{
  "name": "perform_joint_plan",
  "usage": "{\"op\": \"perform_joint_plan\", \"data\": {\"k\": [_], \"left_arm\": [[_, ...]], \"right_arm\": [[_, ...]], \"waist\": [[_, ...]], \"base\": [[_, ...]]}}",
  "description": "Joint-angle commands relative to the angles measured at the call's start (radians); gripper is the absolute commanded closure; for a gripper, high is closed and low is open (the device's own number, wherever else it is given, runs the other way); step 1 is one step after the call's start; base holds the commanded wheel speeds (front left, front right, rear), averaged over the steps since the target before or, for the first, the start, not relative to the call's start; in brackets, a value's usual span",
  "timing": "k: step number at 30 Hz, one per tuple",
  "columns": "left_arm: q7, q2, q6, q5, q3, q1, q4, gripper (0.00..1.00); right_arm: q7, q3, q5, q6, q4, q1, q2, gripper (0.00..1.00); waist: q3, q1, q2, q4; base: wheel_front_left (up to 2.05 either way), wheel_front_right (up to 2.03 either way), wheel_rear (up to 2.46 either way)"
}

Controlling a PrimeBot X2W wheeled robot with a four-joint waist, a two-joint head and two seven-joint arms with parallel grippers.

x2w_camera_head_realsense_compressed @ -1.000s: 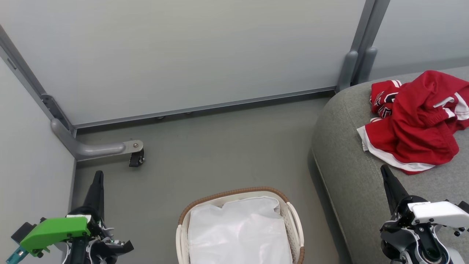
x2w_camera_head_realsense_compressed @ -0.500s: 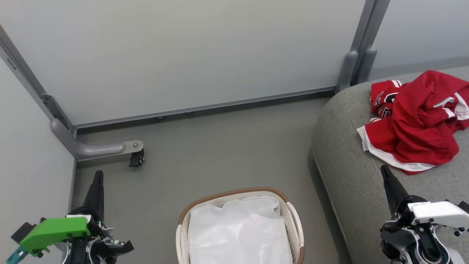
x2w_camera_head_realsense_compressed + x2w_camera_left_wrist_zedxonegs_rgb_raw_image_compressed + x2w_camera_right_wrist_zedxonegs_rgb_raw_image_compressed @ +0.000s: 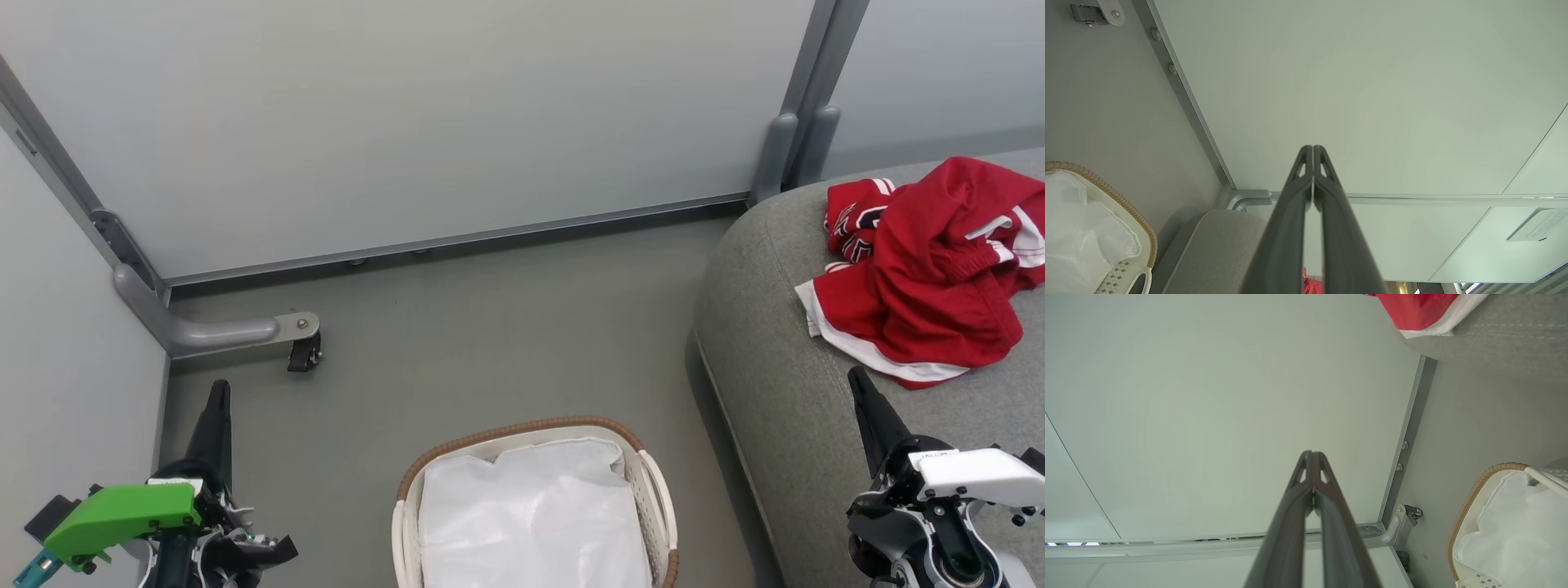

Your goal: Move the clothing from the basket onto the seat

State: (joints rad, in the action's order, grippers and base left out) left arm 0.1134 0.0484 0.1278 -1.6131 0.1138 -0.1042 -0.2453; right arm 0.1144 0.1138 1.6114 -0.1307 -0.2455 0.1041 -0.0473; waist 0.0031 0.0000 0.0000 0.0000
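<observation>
1. Two grippers sit low at the near edge, well apart. The left gripper [image 3: 218, 390] has its fingers pressed together on nothing, over the floor [image 3: 490, 327] left of the basket.
2. The right gripper [image 3: 857, 377] is also closed tip to tip and empty, over the near part of the seat.
3. The basket [image 3: 522, 426] stands on the floor between them, with the white liner [image 3: 531, 514] inside and no red cloth in it.
4. The seat [image 3: 784, 392] is right of the basket, its rounded corner near the wall.
5. The clothing [image 3: 922, 278] lies bunched in one red heap on the seat top, beyond the right gripper's tips and not touching them. The white hem band faces near; the numeral piece is at the far left of the heap.
6. A caster bracket [image 3: 302, 351] is at far left on the floor.
7. Pale wall panels [image 3: 408, 122] stand behind.
</observation>
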Motion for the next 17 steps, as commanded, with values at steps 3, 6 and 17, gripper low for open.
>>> {"op": "perform_joint_plan", "data": {"k": [3,6,17], "left_arm": [[0.005,0.005,0.005,0.001,0.003,-0.009,0.002,1.0],[0.005,0.005,0.005,0.001,0.003,-0.009,0.002,1.0],[0.004,0.005,0.005,0.001,0.003,-0.009,0.002,1.0]], "right_arm": [[0.003,0.002,0.003,0.0,0.003,0.008,-0.006,1.0],[0.003,0.002,0.003,0.0,0.003,0.008,-0.006,1.0],[0.003,0.002,0.003,0.0,0.003,0.008,-0.006,1.0]], "waist": [[0.0,0.0,0.0,0.0],[0.0,0.0,0.0,0.0],[0.0,0.0,0.0,0.0]], "base": [[0.0,0.0,0.0],[0.0,0.0,0.0],[0.0,0.0,0.0]]}}
